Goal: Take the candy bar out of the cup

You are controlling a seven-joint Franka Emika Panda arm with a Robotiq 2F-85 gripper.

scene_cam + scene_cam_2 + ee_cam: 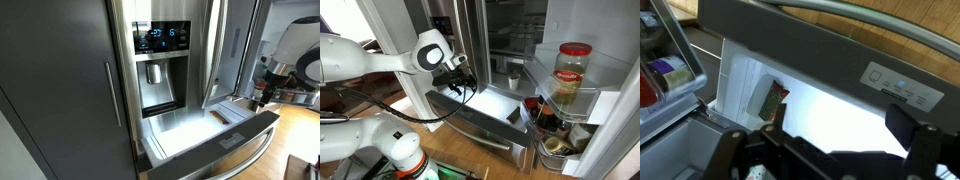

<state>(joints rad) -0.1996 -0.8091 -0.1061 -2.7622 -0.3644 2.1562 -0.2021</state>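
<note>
Fridge drawer (185,132) found pulled open; candy bar (217,117) seen lying flat on drawer floor, not in any cup. Hand (840,128) held above drawer edge, fingers spread wide, nothing gripped. Small white cup (514,82) seen on fridge shelf. Red-lidded jar (573,72) stored in door bin

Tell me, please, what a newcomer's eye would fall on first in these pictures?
The lit blue display on the steel fridge stands out first, above the pulled-out bottom drawer. In an exterior view the white robot arm reaches in, and its open gripper hangs over that drawer. A big red-lidded jar sits in the door shelf at the right of the picture.
</note>
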